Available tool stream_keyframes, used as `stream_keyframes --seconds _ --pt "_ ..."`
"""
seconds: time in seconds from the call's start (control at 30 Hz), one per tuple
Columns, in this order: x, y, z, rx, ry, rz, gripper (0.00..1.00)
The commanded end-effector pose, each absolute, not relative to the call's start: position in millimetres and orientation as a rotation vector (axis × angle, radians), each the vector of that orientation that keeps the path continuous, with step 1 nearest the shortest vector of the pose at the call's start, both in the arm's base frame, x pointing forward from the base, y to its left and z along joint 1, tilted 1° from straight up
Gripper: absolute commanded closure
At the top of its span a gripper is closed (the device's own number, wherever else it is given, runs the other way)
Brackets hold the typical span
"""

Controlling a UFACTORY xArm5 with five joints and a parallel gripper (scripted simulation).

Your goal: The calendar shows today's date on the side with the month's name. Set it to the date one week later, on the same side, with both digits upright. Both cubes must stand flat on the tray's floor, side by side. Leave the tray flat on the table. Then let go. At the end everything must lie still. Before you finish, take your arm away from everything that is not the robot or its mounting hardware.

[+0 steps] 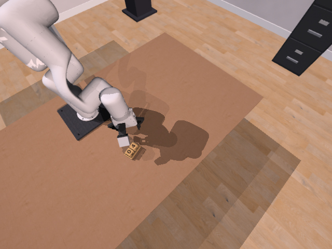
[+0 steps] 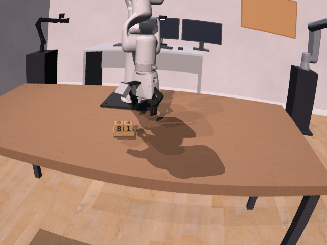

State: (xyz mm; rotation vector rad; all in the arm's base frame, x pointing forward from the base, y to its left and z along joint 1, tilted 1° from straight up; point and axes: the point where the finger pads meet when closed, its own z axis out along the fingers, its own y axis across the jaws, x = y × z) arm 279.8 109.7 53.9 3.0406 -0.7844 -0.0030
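Small tan wooden block calendar (image 2: pixel 123 128) on the brown wooden table (image 2: pixel 237 147), toward the middle of the top, nearer the front edge than the black square base plate (image 2: pixel 107 104) of the white arm (image 2: pixel 141 44). Two tan number cubes side by side in a shallow tan tray (image 2: pixel 123 133), tray flat on the table. Left cube (image 2: pixel 118 128) with an 8 on the face toward the front edge, right cube (image 2: pixel 128 128) with a 1 on that face; 0 and 4 on the top faces in the top view. Month's name too small to read. Black two-fingered gripper (image 2: pixel 143 104) held above the table, between base plate and calendar, fingers spread wide apart, nothing between them, clear of both cubes. Dark shadow of the arm across the table toward the right front corner.
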Motion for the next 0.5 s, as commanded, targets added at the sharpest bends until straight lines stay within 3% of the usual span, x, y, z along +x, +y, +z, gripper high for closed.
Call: stream_keyframes --seconds 0.0,0.47 --pt "278 121 55 3.042 -0.785 0.0 0.0" --pt "269 151 54 3.041 -0.784 -0.002 0.0"
